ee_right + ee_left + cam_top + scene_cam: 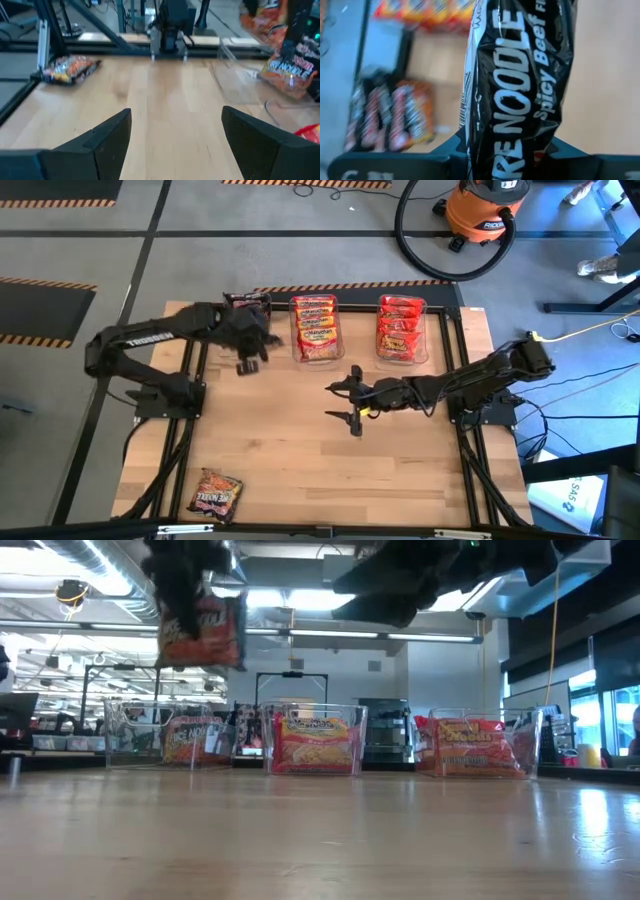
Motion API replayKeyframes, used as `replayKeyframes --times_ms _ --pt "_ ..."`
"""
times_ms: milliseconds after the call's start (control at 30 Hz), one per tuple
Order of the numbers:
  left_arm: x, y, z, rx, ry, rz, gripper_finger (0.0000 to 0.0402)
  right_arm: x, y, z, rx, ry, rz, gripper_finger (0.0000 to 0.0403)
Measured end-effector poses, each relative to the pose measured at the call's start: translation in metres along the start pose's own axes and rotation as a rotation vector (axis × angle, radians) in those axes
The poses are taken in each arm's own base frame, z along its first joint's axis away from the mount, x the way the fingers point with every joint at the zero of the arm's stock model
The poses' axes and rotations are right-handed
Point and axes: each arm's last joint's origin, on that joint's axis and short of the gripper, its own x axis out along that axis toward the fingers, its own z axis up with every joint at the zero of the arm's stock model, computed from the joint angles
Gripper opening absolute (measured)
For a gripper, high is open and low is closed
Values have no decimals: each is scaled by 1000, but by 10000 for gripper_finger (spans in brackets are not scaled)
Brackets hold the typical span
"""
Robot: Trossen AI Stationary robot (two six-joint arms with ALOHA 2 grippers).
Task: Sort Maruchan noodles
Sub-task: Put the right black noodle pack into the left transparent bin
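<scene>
Right gripper (175, 145) spread open above bare wood; noodle packet (70, 69) far off.

The left arm reaches from its base at the table's left edge toward the far side, elbow bent, forearm stretched rightward. Its left gripper (252, 352) hangs above the table with the fingers (445, 150) clamped on a dark packet (520, 90), which hangs upright between them and shows lifted high in the low view (200, 628).

The right arm extends from its base at the right edge, nearly straight, toward the table's middle. The right gripper (352, 402) points left with its two fingers (95, 145) spread wide apart and nothing between them, held high above the table.
</scene>
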Motion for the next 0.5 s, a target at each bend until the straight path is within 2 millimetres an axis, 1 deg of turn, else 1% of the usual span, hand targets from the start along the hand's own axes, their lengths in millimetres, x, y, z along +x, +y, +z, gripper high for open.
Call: replayKeyframes --times_ms 133,233,367,500 --pt "12 37 -19 -25 72 62 92 1 0 -2 -3 11 -10 292" --pt "29 60 -28 -58 107 51 92 1 0 -3 -4 13 -11 292" --pt "53 84 -36 -105 120 10 92 1 0 -3 0 12 -10 292" --pt "75 100 -40 -113 146 20 92 1 0 -3 4 15 -9 292"
